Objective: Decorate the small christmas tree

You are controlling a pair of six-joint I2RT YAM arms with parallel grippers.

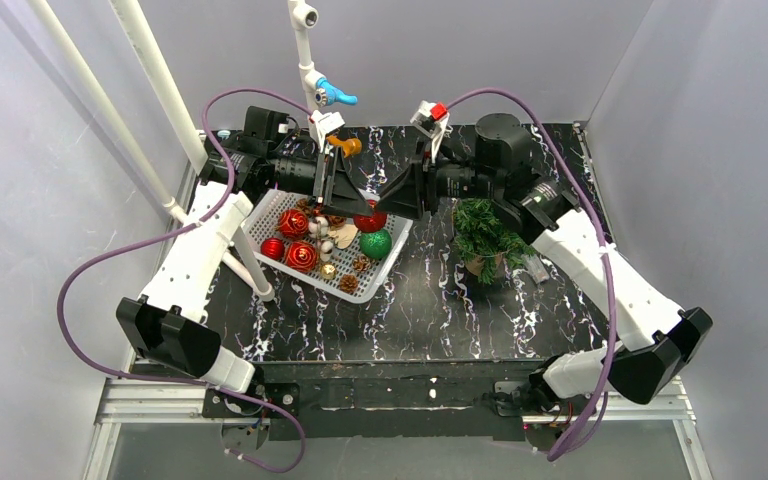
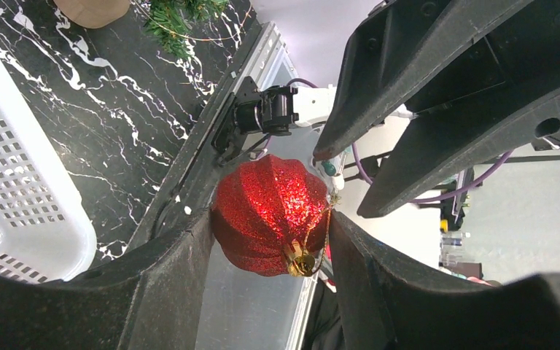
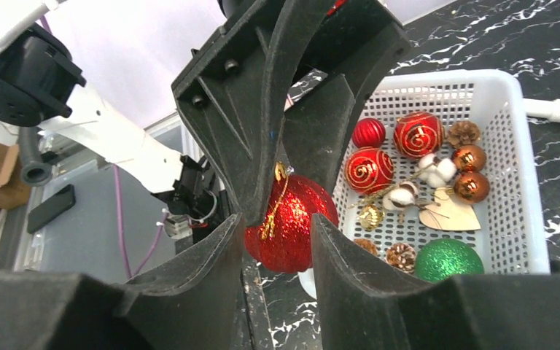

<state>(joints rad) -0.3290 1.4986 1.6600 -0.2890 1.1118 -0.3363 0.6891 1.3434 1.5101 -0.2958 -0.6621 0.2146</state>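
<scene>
A red glitter ornament (image 2: 270,211) with a gold cap and cord hangs in the air by the right rim of the white basket (image 1: 365,292). My left gripper (image 2: 271,219) is shut on it, one finger on each side. My right gripper (image 3: 277,222) comes from the opposite side and its fingers (image 3: 350,277) are open just short of the ornament (image 3: 292,226). In the top view both grippers, left (image 1: 352,205) and right (image 1: 388,205), meet at the ornament (image 1: 370,220). The small christmas tree (image 1: 485,235) stands on its brown base, right of the basket and under the right arm, bare of ornaments.
The basket (image 3: 514,146) holds a green glitter ball (image 3: 448,260), red balls with gold swirls (image 3: 368,169), copper balls, pinecones, cotton sprigs and a wooden heart (image 3: 448,214). White pipes (image 1: 160,80) rise at the back left. A blue and orange clamp (image 1: 335,95) hangs on the rear post.
</scene>
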